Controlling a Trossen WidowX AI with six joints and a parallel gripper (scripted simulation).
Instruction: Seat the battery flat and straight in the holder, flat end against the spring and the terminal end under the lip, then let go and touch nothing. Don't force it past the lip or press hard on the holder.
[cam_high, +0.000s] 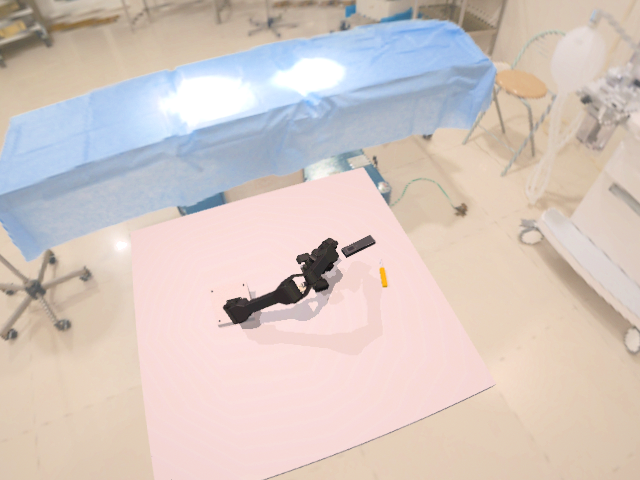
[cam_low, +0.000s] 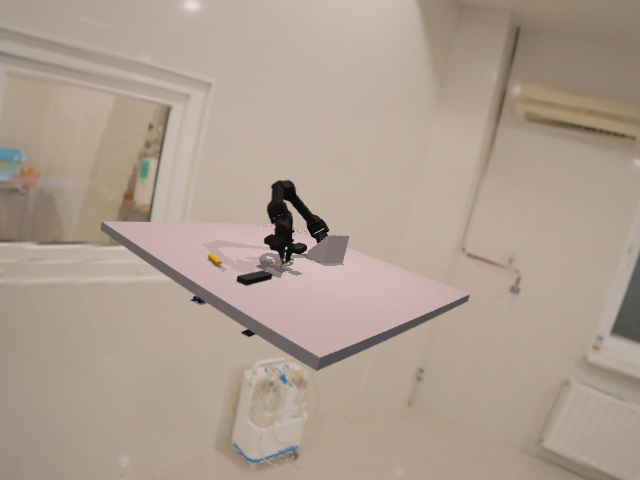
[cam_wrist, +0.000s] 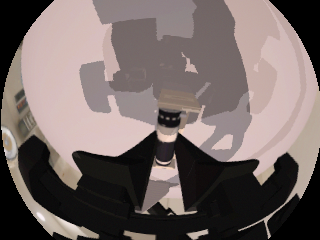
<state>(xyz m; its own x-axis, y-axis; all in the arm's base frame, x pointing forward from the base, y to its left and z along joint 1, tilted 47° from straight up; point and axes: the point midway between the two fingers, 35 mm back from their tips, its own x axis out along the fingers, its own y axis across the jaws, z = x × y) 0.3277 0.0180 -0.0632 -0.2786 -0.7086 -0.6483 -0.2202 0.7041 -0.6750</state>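
The battery (cam_wrist: 167, 131), a cylinder with black ends and a pale middle band, lies lengthwise in the wrist view. My gripper (cam_wrist: 166, 135) (cam_low: 284, 261) is shut on the battery, with one fingertip on each side of it. The beige holder (cam_wrist: 179, 98) is under and around the battery; its wide end block shows beyond the battery's far end and a small pale part shows at the near end. The spring and lip cannot be made out, nor whether the battery lies fully flat. In the top view the arm hides the holder and battery.
A black oblong block (cam_high: 358, 245) (cam_low: 254, 277) lies just beyond the gripper. A yellow-handled tool (cam_high: 383, 277) (cam_low: 214, 259) with a thin shaft lies to one side of it. A grey wedge-shaped block (cam_low: 330, 250) stands by the arm's base.
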